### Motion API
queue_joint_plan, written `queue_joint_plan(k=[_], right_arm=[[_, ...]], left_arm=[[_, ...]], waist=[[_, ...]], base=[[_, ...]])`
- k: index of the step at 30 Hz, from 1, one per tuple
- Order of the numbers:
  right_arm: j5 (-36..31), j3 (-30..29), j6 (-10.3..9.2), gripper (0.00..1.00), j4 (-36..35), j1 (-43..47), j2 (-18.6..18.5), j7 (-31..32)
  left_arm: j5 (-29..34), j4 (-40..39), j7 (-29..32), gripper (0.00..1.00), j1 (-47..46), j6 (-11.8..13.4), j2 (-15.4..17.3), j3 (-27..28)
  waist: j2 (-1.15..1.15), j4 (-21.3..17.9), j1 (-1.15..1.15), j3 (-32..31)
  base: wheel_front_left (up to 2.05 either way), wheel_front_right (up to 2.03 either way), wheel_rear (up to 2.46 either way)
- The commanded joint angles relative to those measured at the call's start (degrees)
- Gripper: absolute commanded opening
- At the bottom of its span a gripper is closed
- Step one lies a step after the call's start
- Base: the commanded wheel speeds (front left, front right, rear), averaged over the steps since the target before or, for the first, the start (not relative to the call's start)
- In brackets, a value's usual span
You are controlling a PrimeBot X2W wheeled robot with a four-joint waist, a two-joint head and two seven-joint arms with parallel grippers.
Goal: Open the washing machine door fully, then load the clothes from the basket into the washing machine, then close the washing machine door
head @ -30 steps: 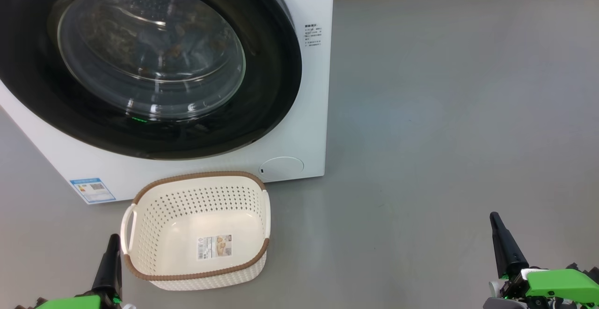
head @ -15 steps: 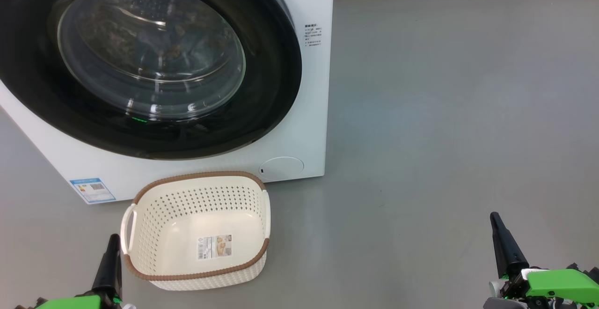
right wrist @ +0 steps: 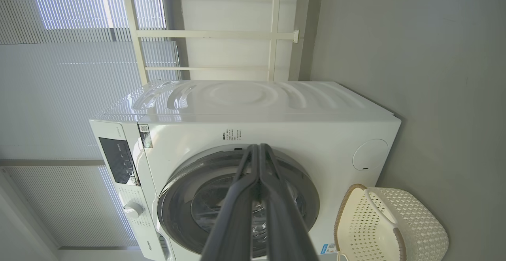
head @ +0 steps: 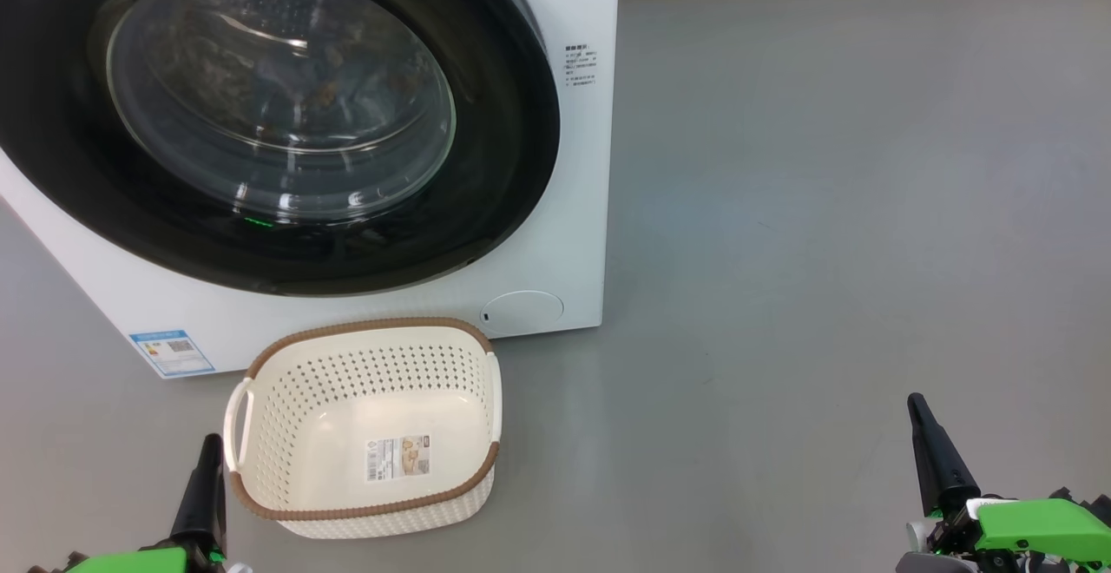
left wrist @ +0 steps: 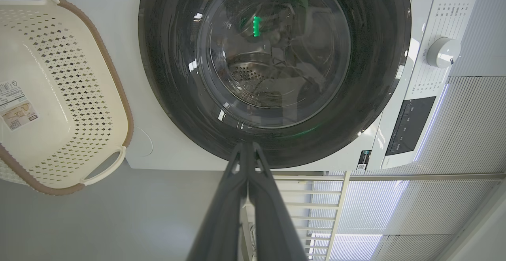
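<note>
The washing machine (head: 555,208) (right wrist: 276,114) fills the upper left of the head view, and its door (head: 278,113) (left wrist: 272,67) (right wrist: 182,197) lies flush against the front. Through the glass bowl I make out only reflections and the metal drum. In front of the machine the basket (head: 364,430) (left wrist: 55,91) (right wrist: 391,225) stands on the floor with only a label on its bottom. My left gripper (head: 208,447) (left wrist: 247,146) is shut beside the basket's left handle, holding nothing. Far to the right, my right gripper (head: 916,404) (right wrist: 259,148) is shut over the bare floor.
Grey floor (head: 825,208) stretches to the right of the machine. A round service cap (head: 522,308) and a blue energy sticker (head: 172,352) mark the machine's lower front. White rails (right wrist: 213,33) and window blinds (right wrist: 79,75) stand behind the machine.
</note>
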Motion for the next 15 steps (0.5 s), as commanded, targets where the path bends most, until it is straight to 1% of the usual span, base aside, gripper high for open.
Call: queue_joint_plan(k=[1, 15], right_arm=[[-0.4, 1.0, -0.08, 0.0, -1.6, -2.3, -0.1, 0.2], [-0.5, 0.8, -0.08, 0.0, -1.6, -2.3, 0.0, 0.4]], left_arm=[[-0.2, -1.0, 0.2, 0.0, -2.2, -0.6, 1.2, 1.5], [-0.2, -1.1, 0.2, 0.0, -2.2, -0.6, 1.2, 1.5]], waist=[[0.0, 0.0, 0.0, 0.0], [0.0, 0.0, 0.0, 0.0]], base=[[0.0, 0.0, 0.0], [0.0, 0.0, 0.0]])
